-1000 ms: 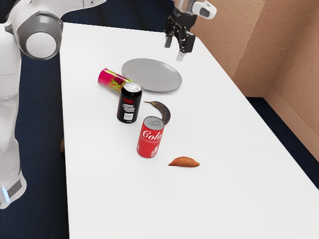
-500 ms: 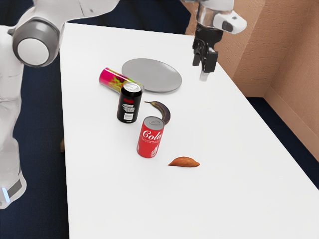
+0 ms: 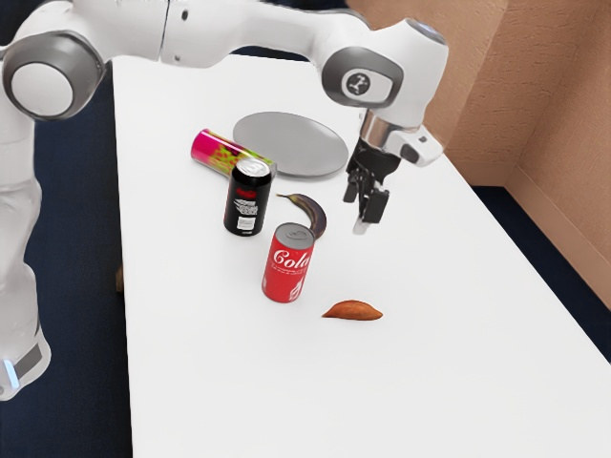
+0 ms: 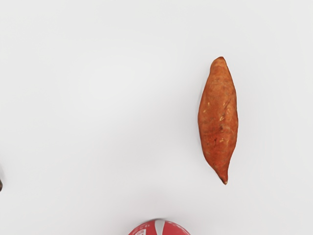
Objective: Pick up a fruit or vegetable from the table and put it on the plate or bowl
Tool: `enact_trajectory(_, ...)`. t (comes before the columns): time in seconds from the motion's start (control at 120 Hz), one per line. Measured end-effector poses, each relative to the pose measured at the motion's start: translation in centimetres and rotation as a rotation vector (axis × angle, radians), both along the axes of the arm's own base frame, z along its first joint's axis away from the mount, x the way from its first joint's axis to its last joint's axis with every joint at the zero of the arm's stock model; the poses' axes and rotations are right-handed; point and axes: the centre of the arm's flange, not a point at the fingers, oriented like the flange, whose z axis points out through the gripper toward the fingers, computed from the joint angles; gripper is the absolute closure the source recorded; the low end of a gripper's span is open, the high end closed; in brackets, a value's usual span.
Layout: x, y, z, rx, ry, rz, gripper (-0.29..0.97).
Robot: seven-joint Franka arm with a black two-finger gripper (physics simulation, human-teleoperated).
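The sweet potato (image 3: 352, 310) was found lying on the white table (image 3: 458, 315), near the red cola can (image 3: 288, 262) and well apart from the grey plate (image 3: 290, 143). The gripper (image 3: 366, 208) was held above the table beside the dark banana (image 3: 310, 212), its fingers parted and nothing gripped.

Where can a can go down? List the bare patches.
Bare: the table's near end past the sweet potato, and the strip along the exterior view's right. Crowded: plate, pink can, black can, red can and banana, bunched together.
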Motion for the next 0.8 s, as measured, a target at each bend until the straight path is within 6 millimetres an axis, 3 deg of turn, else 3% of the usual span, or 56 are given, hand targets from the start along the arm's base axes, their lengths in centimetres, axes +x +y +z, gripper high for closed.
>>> enact_trajectory(0.308,0.3,-0.7,-5.6,-0.028,-0.079,-0.007,0.0)
enact_trajectory(0.8,0.9,-1.9,-10.2,-0.041,-0.129,-0.021,0.0)
